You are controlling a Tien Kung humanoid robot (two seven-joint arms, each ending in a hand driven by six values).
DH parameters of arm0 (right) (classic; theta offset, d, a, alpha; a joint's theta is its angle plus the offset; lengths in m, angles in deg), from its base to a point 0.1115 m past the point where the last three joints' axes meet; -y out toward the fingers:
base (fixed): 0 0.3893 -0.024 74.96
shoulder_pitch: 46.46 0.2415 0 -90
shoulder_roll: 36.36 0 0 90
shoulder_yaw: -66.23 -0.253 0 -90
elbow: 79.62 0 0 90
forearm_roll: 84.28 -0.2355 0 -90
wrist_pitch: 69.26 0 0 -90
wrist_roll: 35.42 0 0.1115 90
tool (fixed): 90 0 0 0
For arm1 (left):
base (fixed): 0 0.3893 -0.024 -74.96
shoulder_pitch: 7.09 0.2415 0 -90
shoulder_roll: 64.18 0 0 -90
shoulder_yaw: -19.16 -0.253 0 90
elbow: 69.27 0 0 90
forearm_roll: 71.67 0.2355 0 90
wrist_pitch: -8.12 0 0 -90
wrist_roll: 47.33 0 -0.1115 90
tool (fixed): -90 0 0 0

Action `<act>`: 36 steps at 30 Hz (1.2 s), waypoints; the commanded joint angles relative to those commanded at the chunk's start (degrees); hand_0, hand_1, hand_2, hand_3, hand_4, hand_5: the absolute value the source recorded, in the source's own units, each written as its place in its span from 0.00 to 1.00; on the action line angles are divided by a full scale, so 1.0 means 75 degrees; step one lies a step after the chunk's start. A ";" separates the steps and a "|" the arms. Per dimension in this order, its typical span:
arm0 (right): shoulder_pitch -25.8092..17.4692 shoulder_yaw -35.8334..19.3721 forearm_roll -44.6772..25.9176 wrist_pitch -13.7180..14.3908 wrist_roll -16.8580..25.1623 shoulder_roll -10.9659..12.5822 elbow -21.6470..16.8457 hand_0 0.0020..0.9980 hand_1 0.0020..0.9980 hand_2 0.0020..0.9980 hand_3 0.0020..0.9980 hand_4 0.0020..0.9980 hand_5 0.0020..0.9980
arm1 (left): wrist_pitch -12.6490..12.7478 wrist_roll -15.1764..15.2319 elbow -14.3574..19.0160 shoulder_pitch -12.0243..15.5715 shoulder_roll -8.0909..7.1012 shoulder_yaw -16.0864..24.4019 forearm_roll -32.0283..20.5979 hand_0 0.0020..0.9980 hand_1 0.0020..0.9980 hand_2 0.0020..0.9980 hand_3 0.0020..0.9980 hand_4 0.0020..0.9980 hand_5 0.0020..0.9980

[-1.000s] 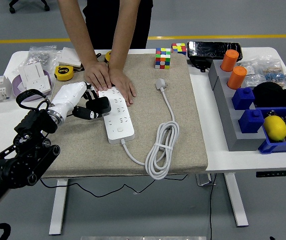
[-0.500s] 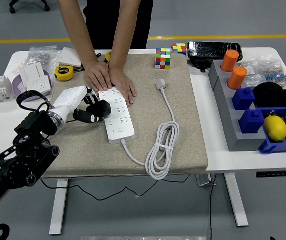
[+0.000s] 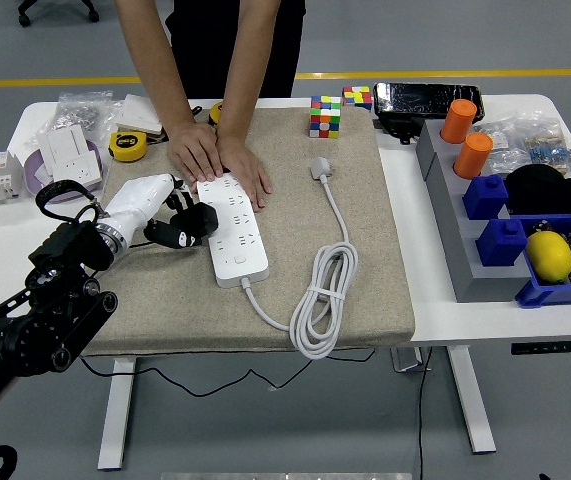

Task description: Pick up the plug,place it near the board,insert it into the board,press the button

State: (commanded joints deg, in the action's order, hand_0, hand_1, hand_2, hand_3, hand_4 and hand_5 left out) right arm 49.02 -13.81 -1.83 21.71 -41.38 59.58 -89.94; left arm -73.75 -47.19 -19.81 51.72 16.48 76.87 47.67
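The left hand [image 3: 170, 215] is clamped on the black plug [image 3: 202, 219], touching the white board's [image 3: 233, 232] left edge; a person's hands [image 3: 220, 160] hold down its far end.

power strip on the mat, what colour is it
White, clearest in the head view: power strip.

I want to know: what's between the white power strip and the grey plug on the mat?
Head view: a person's hand and bare mat lie between the power strip and grey plug.

Grey floor [image 3: 55, 50] with a yellow line [image 3: 55, 82] across it. White surface [image 3: 435, 300] stands on white legs [image 3: 115, 415]. Lighting even.
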 joint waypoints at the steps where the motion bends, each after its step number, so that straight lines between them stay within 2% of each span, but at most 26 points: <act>1: 0.0001 -0.0002 -0.0001 0.0001 0.0000 0.0002 0.0000 0.81 0.75 0.75 0.77 1.00 0.98 | -0.0011 -0.0005 0.0000 -0.0010 -0.0006 -0.0014 0.0006 0.61 0.54 0.38 0.43 0.54 0.00; 13: 0.0020 -0.0004 -0.0032 0.0011 0.0013 0.0009 0.0000 0.81 0.75 0.75 0.77 1.00 0.98 | -0.0140 -0.0049 -0.0002 -0.0092 -0.0014 -0.0081 0.0093 0.62 0.54 0.38 0.44 0.54 0.00; 14: 0.0021 -0.0005 -0.0035 0.0012 0.0014 0.0008 0.0000 0.81 0.75 0.75 0.77 1.00 0.98 | -0.0158 -0.0048 0.0002 -0.0096 -0.0014 -0.0074 0.0093 0.64 0.56 0.44 0.47 0.57 0.00; 19: 0.0038 -0.0015 -0.0039 0.0010 0.0016 0.0008 0.0000 0.81 0.75 0.75 0.77 1.00 0.98 | -0.0271 -0.0019 0.0012 -0.0105 -0.0023 -0.0032 0.0018 0.64 0.56 0.44 0.47 0.57 0.00; 20: 0.0040 -0.0022 -0.0034 0.0010 0.0017 0.0009 0.0000 0.81 0.75 0.75 0.77 1.00 0.98 | -0.0294 -0.0017 0.0013 -0.0104 -0.0023 -0.0025 0.0002 0.71 0.69 0.59 0.59 0.85 0.12; 25: 0.0043 -0.0059 -0.0020 0.0004 0.0023 0.0012 0.0000 0.81 0.75 0.75 0.77 1.00 0.98 | -0.0411 0.0004 0.0014 -0.0099 -0.0019 0.0019 -0.0130 0.71 0.69 0.59 0.59 0.85 0.12; 26: 0.0043 -0.0061 -0.0019 0.0003 0.0024 0.0011 0.0000 0.81 0.75 0.74 0.77 1.00 0.98 | -0.0440 0.0009 0.0012 -0.0097 -0.0021 0.0027 -0.0169 0.77 0.78 0.73 0.77 0.98 0.22; 31: 0.0043 -0.0060 -0.0027 -0.0001 0.0030 0.0012 0.0000 0.81 0.75 0.74 0.77 1.00 0.98 | -0.0489 0.0011 0.0015 -0.0095 -0.0028 0.0034 -0.0248 0.77 0.78 0.73 0.77 0.98 0.22; 32: 0.0043 -0.0063 -0.0022 -0.0003 0.0030 0.0012 0.0000 0.81 0.75 0.74 0.77 1.00 0.98 | -0.0495 0.0012 0.0018 -0.0095 -0.0029 0.0036 -0.0258 0.81 0.85 0.81 0.84 1.00 0.29; 36: 0.0038 -0.0089 0.0001 -0.0009 0.0032 0.0016 0.0000 0.81 0.75 0.74 0.77 1.00 0.98 | -0.0537 0.0014 0.0044 -0.0093 -0.0034 0.0038 -0.0289 0.81 0.85 0.81 0.84 1.00 0.29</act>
State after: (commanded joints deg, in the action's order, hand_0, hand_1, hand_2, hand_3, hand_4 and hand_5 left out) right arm 49.31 -14.48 -1.82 21.64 -41.14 59.70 -89.94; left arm -77.78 -47.08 -19.48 51.02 16.23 77.16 45.50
